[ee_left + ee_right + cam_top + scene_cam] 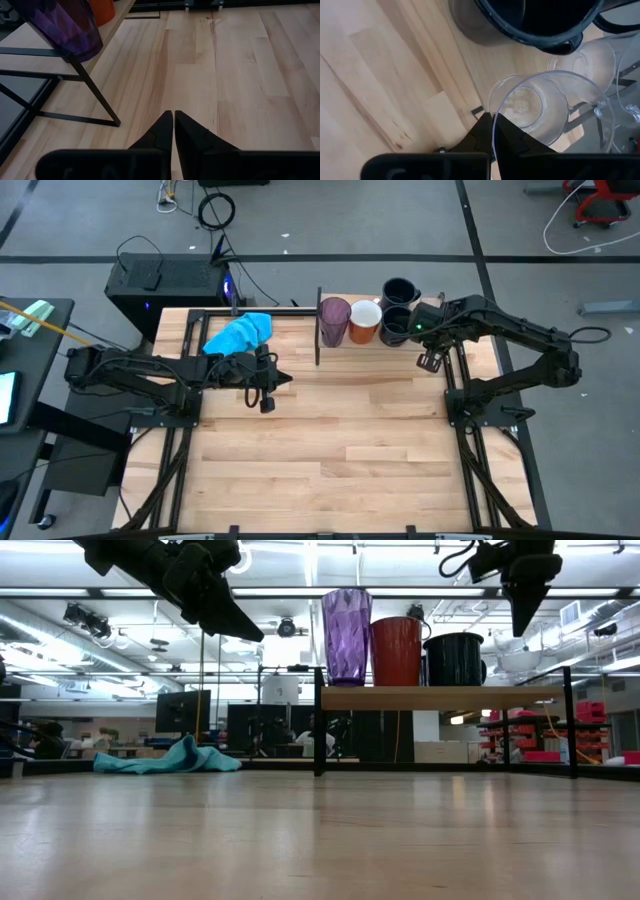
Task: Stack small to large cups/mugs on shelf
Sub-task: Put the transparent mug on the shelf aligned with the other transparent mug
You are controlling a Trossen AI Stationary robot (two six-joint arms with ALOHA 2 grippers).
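Note:
On the shelf (440,697) stand a purple tumbler (346,636), an orange mug (397,650) and black mugs (400,292) (397,323). A small clear cup (580,60) stands next to a black mug (520,20). My right gripper (494,131) is above the shelf's right end, pointing down, shut on another clear cup (530,107). My left gripper (173,120) hangs shut and bare over the table to the left of the shelf (30,50). My right gripper pinches the clear cup's wall at its rim (493,135), one finger inside and one outside. The fingers come from above, pointing down. The cup stands below them, mouth up, its bottom (522,106) on the wood beneath.
A bright blue cloth (240,332) lies at the table's far edge, left of the shelf. The shelf's thin dark side panel (318,330) stands between the cloth and the tumbler. Bare planks (330,450) fill the table's near half.

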